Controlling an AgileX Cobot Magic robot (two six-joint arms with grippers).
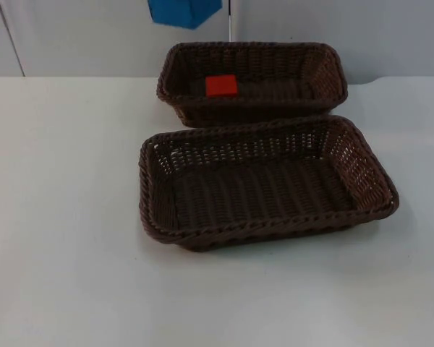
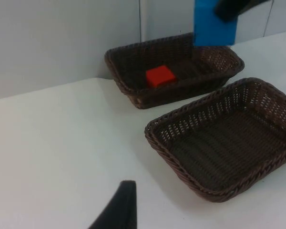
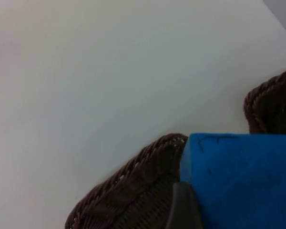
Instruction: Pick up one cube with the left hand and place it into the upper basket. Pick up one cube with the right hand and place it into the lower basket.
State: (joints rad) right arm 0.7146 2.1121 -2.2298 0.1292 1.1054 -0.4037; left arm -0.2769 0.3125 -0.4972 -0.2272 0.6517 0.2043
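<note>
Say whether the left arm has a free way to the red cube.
Probably yes: the red cube lies uncovered in the upper basket, bare table before the left pincer. The blue cube in the right pincer, above that basket, might crowd it.

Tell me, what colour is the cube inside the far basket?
Red. The cube in the upper basket shows best in the left wrist view.

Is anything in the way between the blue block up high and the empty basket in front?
Nothing visible is. The right gripper holds the blue cube above the upper basket, where the red cube lies. The lower basket below is open and holds nothing.
</note>
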